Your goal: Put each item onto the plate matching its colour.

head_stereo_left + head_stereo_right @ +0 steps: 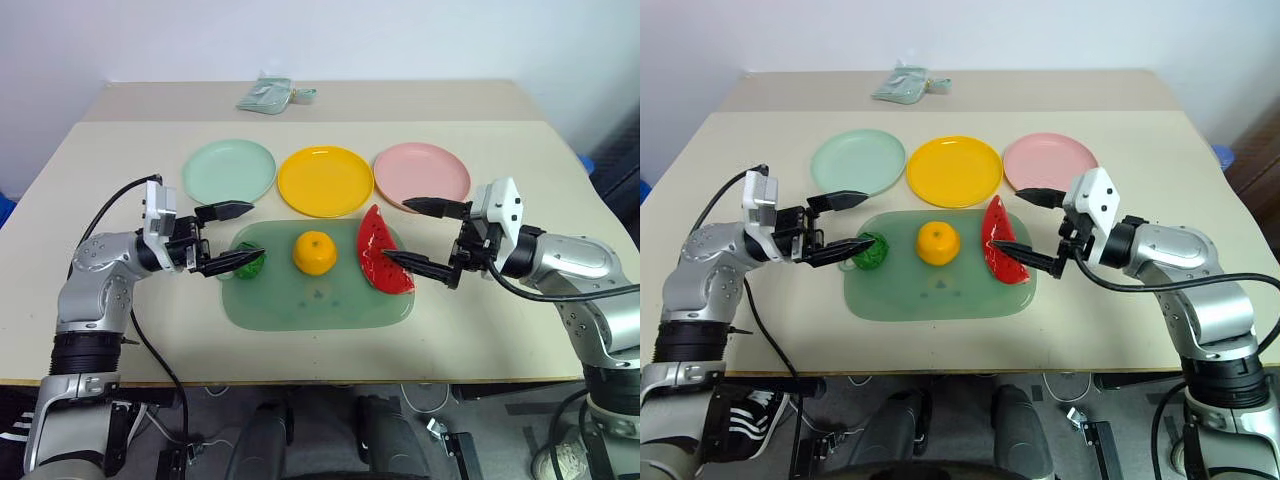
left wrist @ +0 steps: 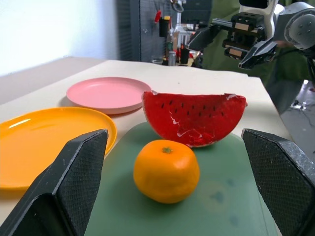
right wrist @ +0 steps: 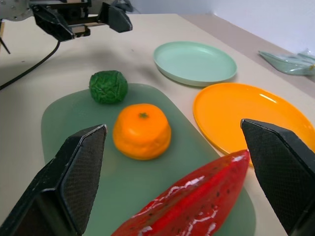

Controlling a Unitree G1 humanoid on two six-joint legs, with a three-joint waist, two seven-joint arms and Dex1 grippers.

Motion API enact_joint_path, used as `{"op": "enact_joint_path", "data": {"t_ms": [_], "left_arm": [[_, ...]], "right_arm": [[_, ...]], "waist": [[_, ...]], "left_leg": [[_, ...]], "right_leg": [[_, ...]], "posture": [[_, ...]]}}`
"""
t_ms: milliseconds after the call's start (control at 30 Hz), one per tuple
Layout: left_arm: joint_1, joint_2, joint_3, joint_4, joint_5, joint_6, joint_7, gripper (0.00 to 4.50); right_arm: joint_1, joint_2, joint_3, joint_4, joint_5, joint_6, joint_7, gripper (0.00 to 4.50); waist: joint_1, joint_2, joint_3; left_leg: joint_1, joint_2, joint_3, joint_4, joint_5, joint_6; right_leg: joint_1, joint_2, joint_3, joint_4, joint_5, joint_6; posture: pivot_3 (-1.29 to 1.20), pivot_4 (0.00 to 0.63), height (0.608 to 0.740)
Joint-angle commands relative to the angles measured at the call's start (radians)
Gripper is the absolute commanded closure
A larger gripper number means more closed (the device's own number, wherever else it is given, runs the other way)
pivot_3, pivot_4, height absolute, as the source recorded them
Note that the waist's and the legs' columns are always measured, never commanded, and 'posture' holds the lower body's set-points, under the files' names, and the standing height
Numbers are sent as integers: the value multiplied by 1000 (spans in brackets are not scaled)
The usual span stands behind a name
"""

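On the translucent green mat (image 1: 300, 305) lie a dark green bumpy lump (image 1: 249, 265), a round orange fruit (image 1: 314, 252) and a red watermelon wedge (image 1: 381, 250) with black seeds. Behind the mat stand a mint green plate (image 1: 229, 170), a yellow plate (image 1: 324, 180) and a pink plate (image 1: 421, 174). My left gripper (image 1: 231, 238) hovers open at the mat's left end, just above the green lump, pointing right. At the mat's right end my right gripper (image 1: 417, 236) is open, pointing left at the wedge. Neither holds anything.
A pale green pouch (image 1: 268, 95) lies at the table's far edge. Bare tabletop (image 1: 520, 330) surrounds the mat on both sides and in front. The table's front edge is close below the mat.
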Motion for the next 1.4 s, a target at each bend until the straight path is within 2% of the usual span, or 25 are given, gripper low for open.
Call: {"op": "enact_joint_path", "data": {"t_ms": [33, 200, 367, 467, 600, 833, 967, 1100, 1267, 1400], "left_arm": [[-18, -1, 6, -6, 3, -21, 2, 0], [-6, 26, 34, -6, -10, -17, -4, 0], [78, 138, 129, -79, -70, 53, -23, 0], [129, 203, 186, -47, -73, 43, -52, 0], [168, 223, 238, -45, -79, 55, -20, 0], [168, 167, 163, -99, -11, 68, 110, 0], [157, 134, 111, -103, 9, 58, 124, 0], [132, 125, 30, -46, 80, 50, 143, 0], [82, 54, -34, 4, 134, 25, 187, 0], [62, 17, -72, 53, 197, -19, 221, 0]], "right_arm": [[-23, -12, -30, -26, 13, -6, -3, 43], [-36, -12, -25, -19, 10, -6, -5, 43], [-8, -37, -62, -30, 32, 0, 17, 43], [9, -35, -49, -63, 37, 13, 2, 43], [28, -34, -46, -81, 48, 22, 0, 43], [9, -26, -26, -99, 61, 31, 4, 43], [11, -38, -12, -112, 63, 43, 15, 43], [2, -56, -19, -134, 109, 90, 33, 43], [2, -63, -50, -192, 182, 102, 59, 43], [4, -55, -44, -195, 175, 96, 37, 43]], "waist": [[0, 0, 0], [0, 0, 0], [-7, 0, 0], [-4, 0, 0], [4, 0, 0], [2, 0, 0], [0, 0, 0], [1, 0, 0], [4, 0, 0], [1, 0, 0]], "left_leg": [[0, 0, 0, 0, 0, 0], [0, 0, 0, 0, 0, 0], [0, 0, 0, 0, 0, 1], [0, 1, 0, -1, -1, 1], [0, 1, 0, 0, -1, 1], [0, 0, 0, 1, -1, 1], [0, 0, 0, 1, -1, 1], [1, 0, 0, 0, -1, 1], [0, 0, 0, 0, -1, 1], [0, 0, 0, 1, -1, 1]], "right_leg": [[0, 0, 0, 0, 0, 0], [0, 0, 0, 0, 0, 0], [0, 0, 0, 0, 0, 0], [0, 0, 0, 0, 0, 0], [0, 0, 0, 0, 0, 0], [1, 0, 0, -1, 0, 0], [1, 0, 0, 0, 0, 0], [1, 0, 0, 0, 0, 0], [1, 0, 0, 0, 0, 0], [1, 0, 0, 0, 0, 0]], "posture": [[0, 150, 740], [0, 150, 740], [0, 150, 740], [0, 150, 740], [0, 150, 740], [0, 150, 740], [0, 150, 740], [0, 150, 740], [0, 150, 740], [0, 150, 740]]}}
